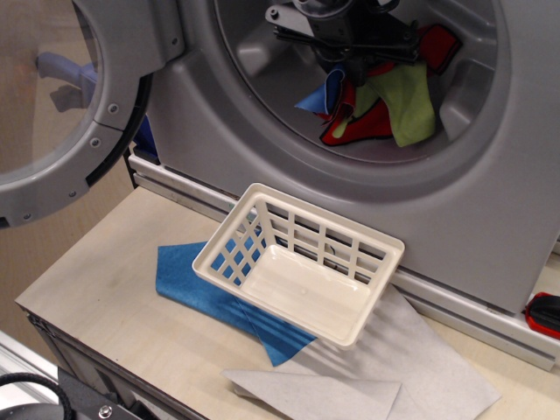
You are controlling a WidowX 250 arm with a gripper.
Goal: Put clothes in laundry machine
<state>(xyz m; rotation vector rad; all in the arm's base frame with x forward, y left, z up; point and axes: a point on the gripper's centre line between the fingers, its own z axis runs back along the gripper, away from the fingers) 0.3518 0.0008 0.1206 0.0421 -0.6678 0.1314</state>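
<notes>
The grey laundry machine (490,219) fills the back of the view, its round glass door (61,114) swung open to the left. My gripper (354,63) is inside the drum mouth, shut on the clothes (381,109), a bundle of red, lime-green and blue cloth pieces. The bundle hangs from the fingers above the drum's lower wall, inside the opening. The upper part of the gripper is cut off by the top edge of the view.
A white slotted plastic basket (302,267) stands on the wooden table below the drum mouth. A flat blue cloth sheet (188,280) lies under its left side, and pale grey sheets (411,367) lie to the right front. A red and black object (544,313) sits at the right edge.
</notes>
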